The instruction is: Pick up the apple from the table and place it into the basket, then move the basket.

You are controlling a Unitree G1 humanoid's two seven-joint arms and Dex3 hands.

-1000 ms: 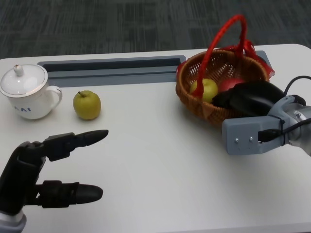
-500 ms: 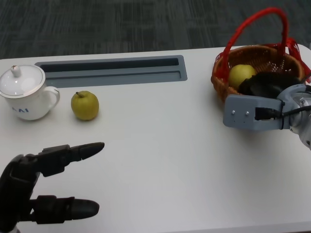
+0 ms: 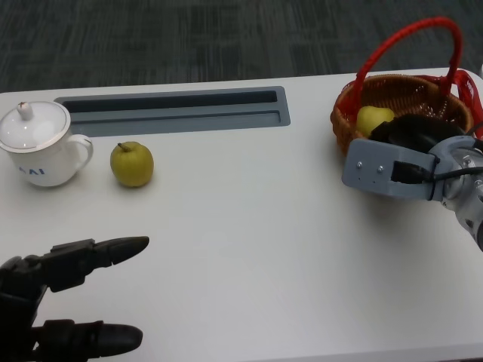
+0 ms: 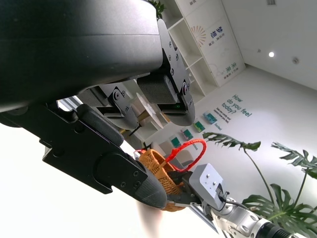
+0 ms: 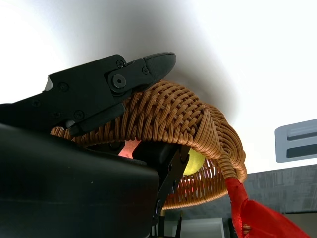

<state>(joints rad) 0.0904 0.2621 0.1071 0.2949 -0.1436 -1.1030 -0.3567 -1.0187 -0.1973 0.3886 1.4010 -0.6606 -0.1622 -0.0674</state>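
A: Head view: right hand [image 3: 411, 136] has let go of the wicker basket [image 3: 392, 94] at its near rim, probably after the move step. One apple [image 3: 373, 119] is sitting inside; a second green apple [image 3: 132, 164] is lying on the table [image 3: 249, 226] beside the lidded cup [image 3: 34, 147]. Left hand [image 3: 53, 302] is hovering, fingers apart, holding nothing.

B: Left wrist is adding a side view of the basket, red handle [image 4: 185, 148] and right hand, seen far off.

A: Right wrist is showing what the head view hides: fingers [image 5: 114, 82] standing open on either side of the rim.
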